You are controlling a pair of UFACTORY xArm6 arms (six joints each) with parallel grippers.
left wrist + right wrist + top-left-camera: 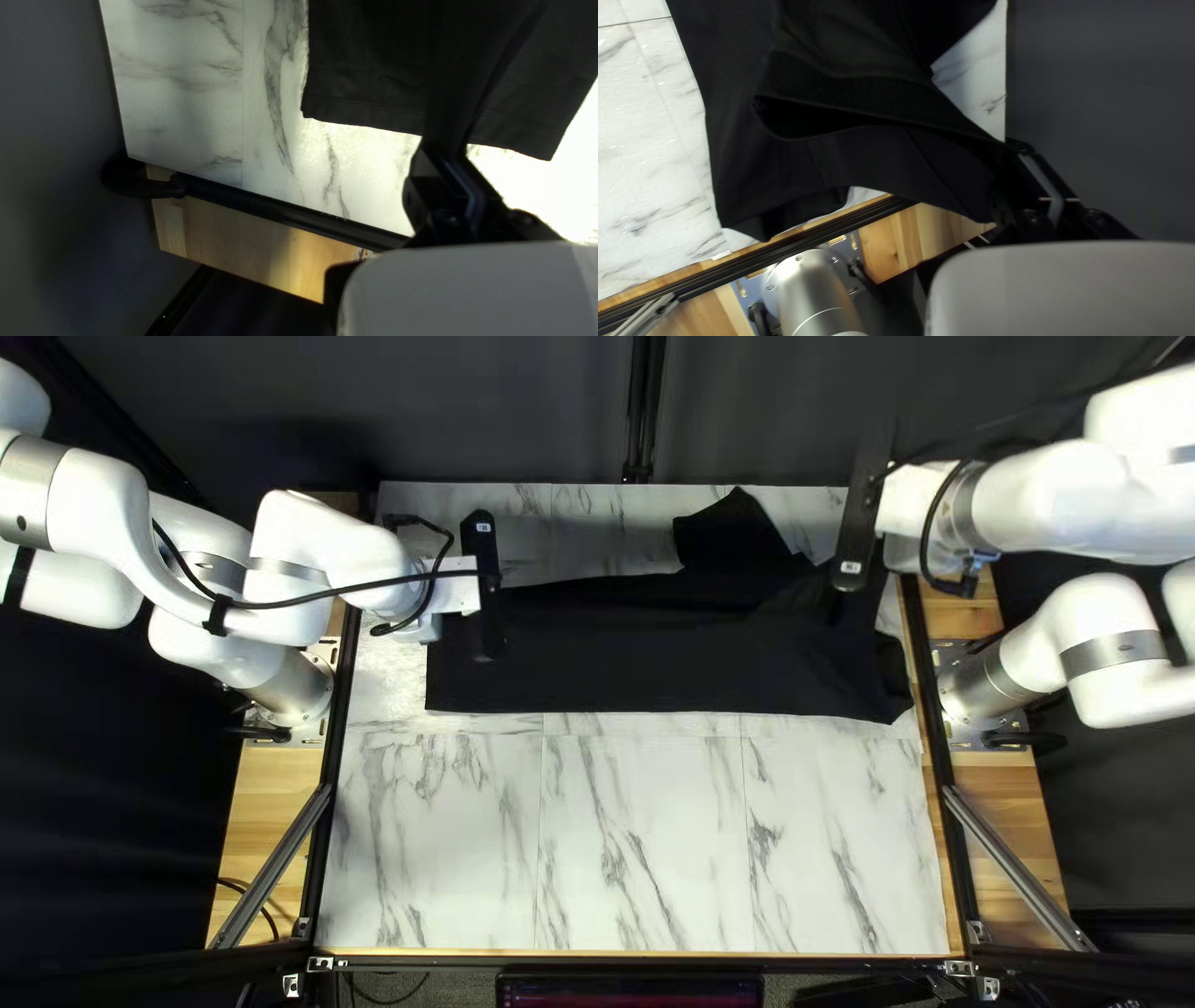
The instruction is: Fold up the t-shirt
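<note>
Your black t-shirt (647, 653) lies toward twelve o'clock on the marbled tabletop (641, 846), the dark curtain (772, 411) beyond. At two, your right gripper's (854, 566) fingers are clamped on its cloth; near eleven, you can't tell your left gripper's (487, 610) state.

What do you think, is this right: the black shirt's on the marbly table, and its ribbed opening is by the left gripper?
Not quite: the right wrist view shows the ribbed opening by the right gripper, not the left. The black shirt is on the marbly table, as you said.
</note>
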